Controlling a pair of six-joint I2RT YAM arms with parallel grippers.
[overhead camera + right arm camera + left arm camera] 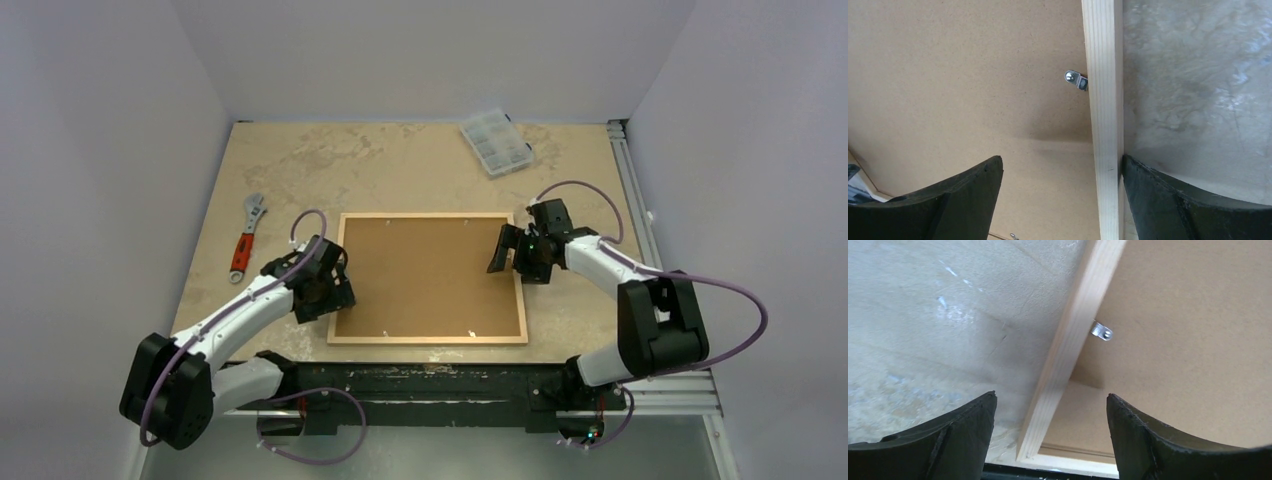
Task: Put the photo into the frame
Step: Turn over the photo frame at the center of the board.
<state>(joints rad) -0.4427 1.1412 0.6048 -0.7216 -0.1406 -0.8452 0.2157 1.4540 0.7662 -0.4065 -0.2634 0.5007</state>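
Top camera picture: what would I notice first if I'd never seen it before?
A big light-wood frame lies in the middle of the table, filled by a brown backing board. The left pincer and right pincer hang open over its left and right edges. A red-handled wrench lies off to the left, and a clear box sits near the far edge.

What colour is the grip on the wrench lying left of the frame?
Red; the wrench shows best in the top external view.

White arm links (236, 315), black joints (660, 325), purple cables (735, 288), black curved fingers (948, 440)
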